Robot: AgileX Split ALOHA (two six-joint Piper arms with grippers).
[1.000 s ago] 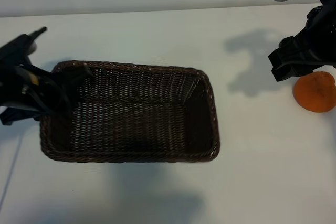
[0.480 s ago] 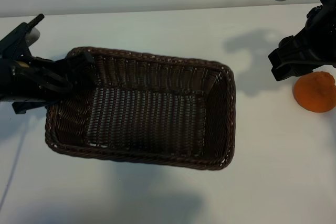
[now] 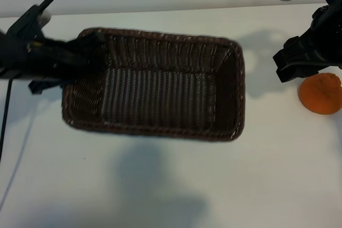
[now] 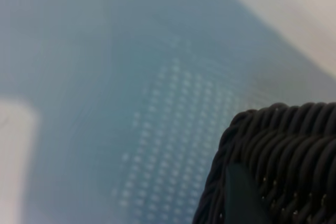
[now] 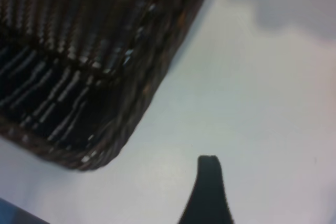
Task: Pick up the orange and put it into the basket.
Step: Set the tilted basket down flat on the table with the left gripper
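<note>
Change since earlier frames: basket (image 3: 160, 86) has shifted up and toward the right of the exterior view, and lifted; its near long side now hangs clear of its shadow on the table (image 3: 160, 185). It has come closer to the orange.

Left gripper (image 3: 88, 52): at the basket's left short end, pinching the braided rim near the far corner. The left wrist view shows that rim (image 4: 273, 156) close up with a dark finger against the weave. This arm is carrying the basket.

Right gripper (image 3: 296, 68): at the right edge, just above and beside the orange, unchanged in place. Jaws stand spread; nothing between them. One fingertip (image 5: 207, 169) shows over bare table in its wrist view, basket corner (image 5: 105, 145) beyond.

Orange (image 3: 320, 93): on the table at far right, well outside the basket, touched by neither gripper.

Basket contents: none.

Bearing on task: the pick-up is not yet made. Judged, the basket is being brought nearer so the drop will be short; the right gripper is best placed to take the orange.
</note>
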